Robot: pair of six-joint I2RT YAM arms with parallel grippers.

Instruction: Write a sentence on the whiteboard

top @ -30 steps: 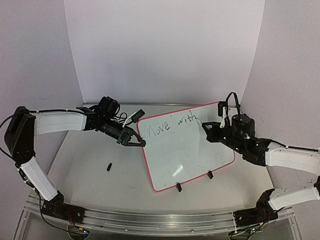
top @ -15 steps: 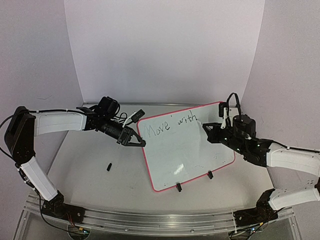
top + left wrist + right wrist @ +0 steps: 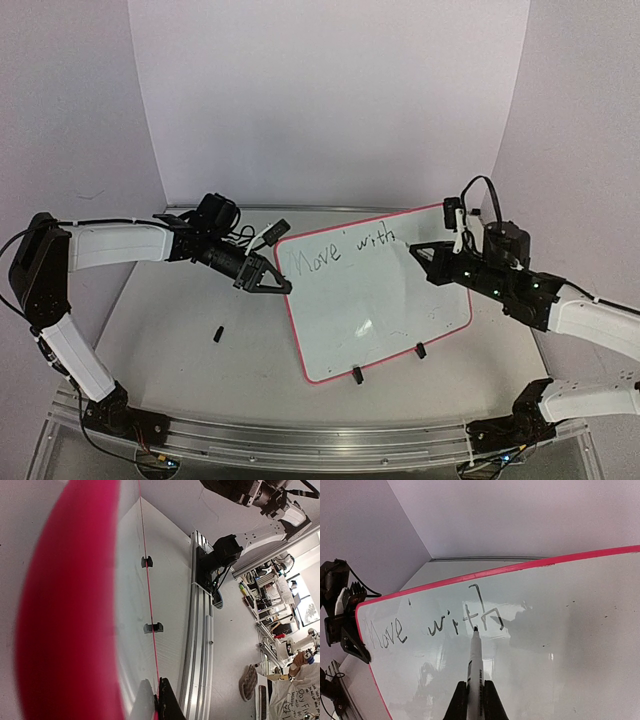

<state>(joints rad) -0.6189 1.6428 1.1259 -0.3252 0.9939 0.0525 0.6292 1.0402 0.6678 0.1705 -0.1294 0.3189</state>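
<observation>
The whiteboard (image 3: 375, 300) with a pink-red rim stands tilted on two black clip feet. The sentence (image 3: 340, 250) reads "Move with" in one slanted row near its top edge; it also shows in the right wrist view (image 3: 437, 622). My left gripper (image 3: 283, 287) is shut on the board's left rim, seen as a wide, blurred pink band in the left wrist view. My right gripper (image 3: 418, 250) is shut on a white marker (image 3: 475, 665); its tip sits just below the "th", close to the board face.
A small black cap-like piece (image 3: 217, 333) lies on the table left of the board. My left wrist camera is by the board's top left corner. The aluminium rail (image 3: 300, 440) runs along the near edge.
My right arm has drawn back to the right and its wrist has risen. The marker tip stays near the "th". The left gripper and board have not moved.
</observation>
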